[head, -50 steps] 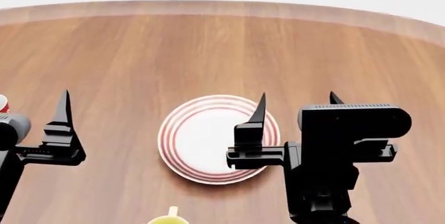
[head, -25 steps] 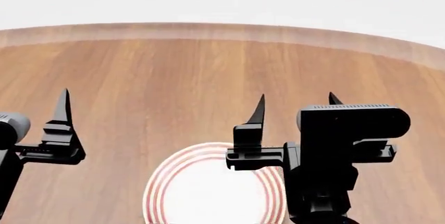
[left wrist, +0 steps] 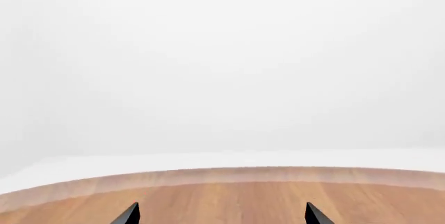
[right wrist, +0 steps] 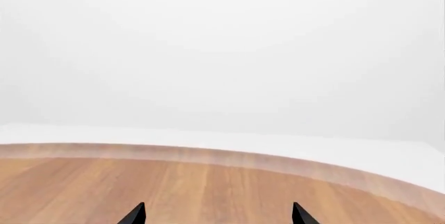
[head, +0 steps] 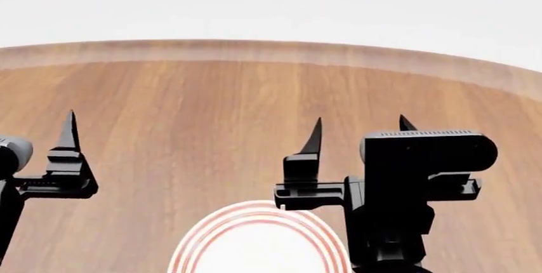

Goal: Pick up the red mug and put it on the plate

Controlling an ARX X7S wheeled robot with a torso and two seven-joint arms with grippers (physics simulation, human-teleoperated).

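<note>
The round wood-grain desk (head: 212, 114) shows a curved far edge with a paler rim; broad bare surface lies between that edge and both hands. One round white plate with concentric red rings (head: 254, 238) sits toward the near edge, only its far arc in view. The red mug appears in no view. Two black hands are counted: the left hand (left wrist: 221, 216) and the right hand (head: 360, 130), each with pointed fingertips spread apart, released and holding nothing, raised above the desk.
</note>
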